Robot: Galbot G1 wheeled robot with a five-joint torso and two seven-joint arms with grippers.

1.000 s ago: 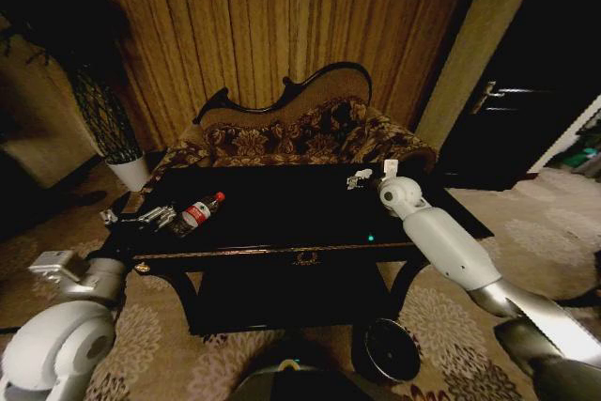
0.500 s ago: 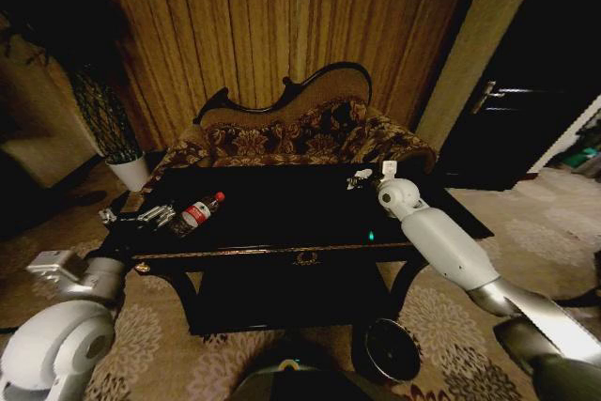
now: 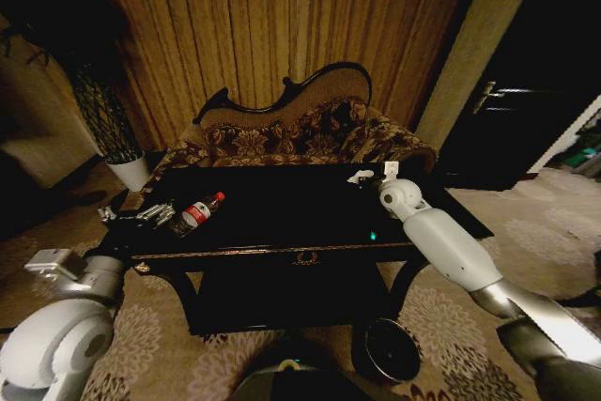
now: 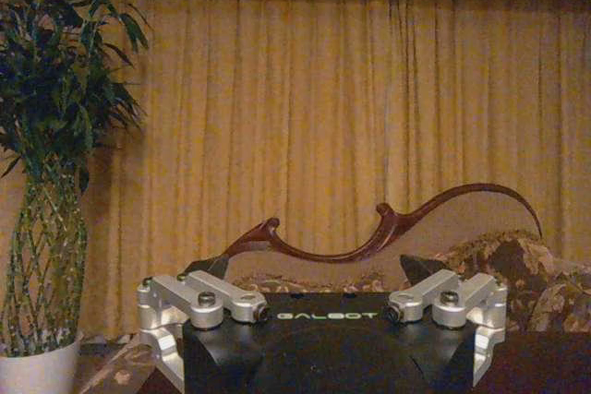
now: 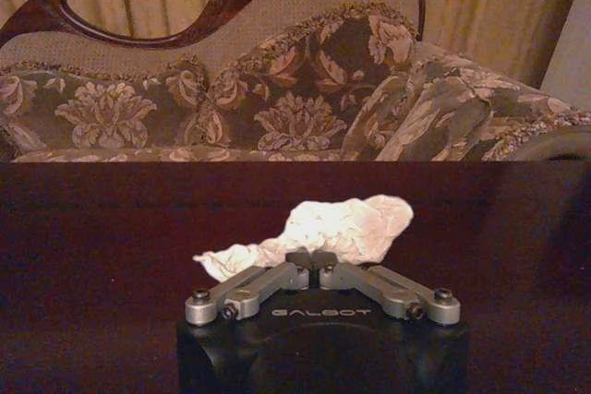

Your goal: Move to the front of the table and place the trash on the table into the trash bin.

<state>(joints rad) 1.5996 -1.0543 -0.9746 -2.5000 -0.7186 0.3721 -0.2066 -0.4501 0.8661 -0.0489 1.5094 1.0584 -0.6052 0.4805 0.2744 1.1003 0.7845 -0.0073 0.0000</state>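
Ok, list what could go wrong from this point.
1. The right gripper has its jaws shut on one edge of the paper, so it may slip out on the way to the bin.
2. The bin sits low by the table front; the arm may clip the edge.
3. The left gripper sits beside the bottle and may knock it rolling.

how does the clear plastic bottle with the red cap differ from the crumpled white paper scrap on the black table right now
The clear plastic bottle with the red cap lies free on its side near the black glossy table's left end, beside the left gripper. The crumpled white paper scrap sits at the far right, pinched by the shut right gripper. The bottle is smooth with a red-white label; the scrap is plain and wrinkled. Both are on the tabletop.
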